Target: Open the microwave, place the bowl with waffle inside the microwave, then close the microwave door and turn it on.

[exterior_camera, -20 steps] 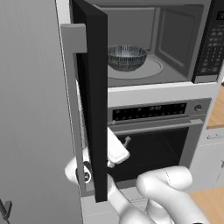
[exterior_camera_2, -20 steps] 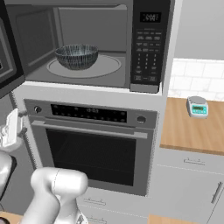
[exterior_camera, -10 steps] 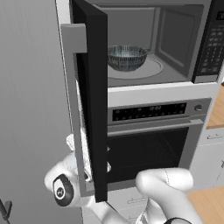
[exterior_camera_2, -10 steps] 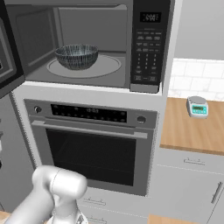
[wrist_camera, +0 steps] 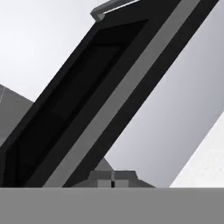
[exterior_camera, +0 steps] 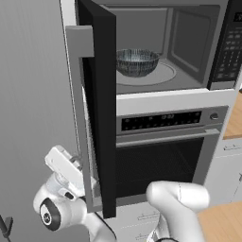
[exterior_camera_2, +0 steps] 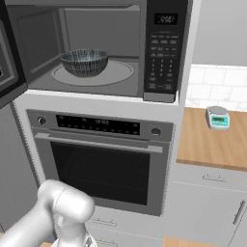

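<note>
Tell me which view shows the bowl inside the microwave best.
The right base view: the bowl sits unobstructed on the turntable, facing the camera. The left base view shows it too, beside the open microwave door. The hand view looks at the door.

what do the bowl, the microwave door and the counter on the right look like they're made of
The bowl: probably metal, grey with a dull sheen and finely patterned sides, though glazed ceramic is possible.

The microwave door: black, matte, likely plastic or painted metal, with a grey bar handle that looks like brushed metal.

The counter: wood, judging by its warm tan colour and faint grain lines.
</note>
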Tool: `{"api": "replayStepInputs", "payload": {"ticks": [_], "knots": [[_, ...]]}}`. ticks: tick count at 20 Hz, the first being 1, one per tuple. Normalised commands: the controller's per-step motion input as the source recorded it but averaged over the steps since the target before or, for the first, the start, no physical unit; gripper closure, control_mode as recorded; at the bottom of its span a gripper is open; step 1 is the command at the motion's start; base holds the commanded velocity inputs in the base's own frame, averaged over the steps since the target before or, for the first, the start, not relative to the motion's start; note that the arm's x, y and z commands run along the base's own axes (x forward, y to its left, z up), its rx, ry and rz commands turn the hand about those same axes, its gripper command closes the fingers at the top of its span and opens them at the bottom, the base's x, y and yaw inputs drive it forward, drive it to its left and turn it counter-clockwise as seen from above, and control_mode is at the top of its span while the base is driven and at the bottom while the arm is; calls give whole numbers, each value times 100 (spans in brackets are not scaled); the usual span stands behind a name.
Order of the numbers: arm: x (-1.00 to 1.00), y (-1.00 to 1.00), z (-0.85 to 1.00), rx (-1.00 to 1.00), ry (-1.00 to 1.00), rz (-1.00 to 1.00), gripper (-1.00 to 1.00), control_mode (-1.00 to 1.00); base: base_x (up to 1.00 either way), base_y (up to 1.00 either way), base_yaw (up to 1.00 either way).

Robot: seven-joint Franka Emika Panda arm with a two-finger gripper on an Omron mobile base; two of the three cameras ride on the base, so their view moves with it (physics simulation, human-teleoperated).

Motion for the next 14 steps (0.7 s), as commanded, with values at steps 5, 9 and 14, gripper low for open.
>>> {"api": "replayStepInputs", "payload": {"ticks": [5,9,14], "knots": [[0,53,11,-4,-5,9,100,-100,0,0,0],[-2,8,47,12,-13,10,100,-100,0,0,0],[-14,0,63,22,-15,9,100,-100,0,0,0]]}}
